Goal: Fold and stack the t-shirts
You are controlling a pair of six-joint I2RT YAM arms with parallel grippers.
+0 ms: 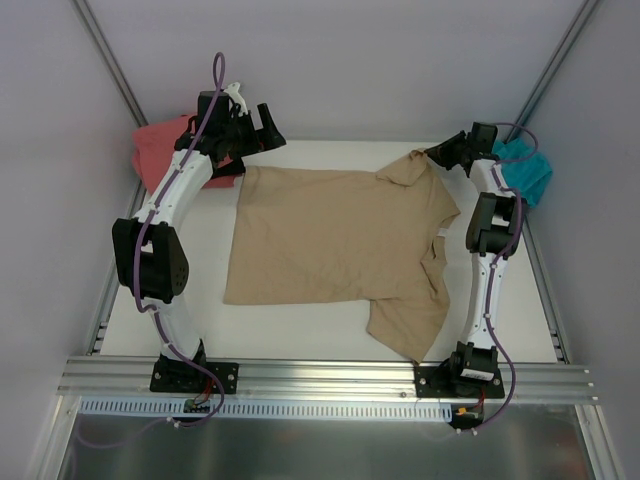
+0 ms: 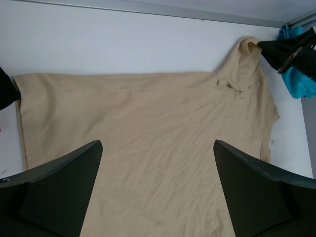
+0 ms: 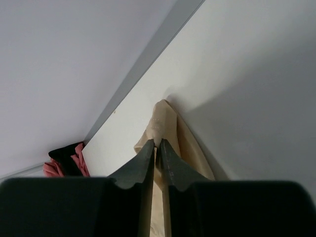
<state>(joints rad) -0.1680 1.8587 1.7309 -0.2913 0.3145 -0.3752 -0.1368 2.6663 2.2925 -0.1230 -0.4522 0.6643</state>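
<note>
The tan t-shirt (image 1: 335, 235) lies spread on the white table (image 1: 300, 340), with its far right sleeve (image 2: 244, 54) pulled up into a peak. My right gripper (image 1: 432, 155) is shut on that sleeve's edge; in the right wrist view the cloth (image 3: 165, 121) is pinched at the tips of the jaws (image 3: 159, 143). My left gripper (image 1: 255, 130) hovers open over the shirt's far left corner, and its fingers (image 2: 91, 153) frame bare tan cloth (image 2: 148, 113) with nothing between them. A coral-pink t-shirt (image 1: 160, 145) is bunched at the far left, with a black one (image 3: 64, 155) beside it. A teal t-shirt (image 1: 525, 168) sits at the far right.
Grey walls close in the table at the back and on both sides. A metal rail (image 1: 330, 375) runs along the near edge, where both arm bases are bolted. The shirt's near right part (image 1: 410, 320) lies rumpled close to the right arm's base.
</note>
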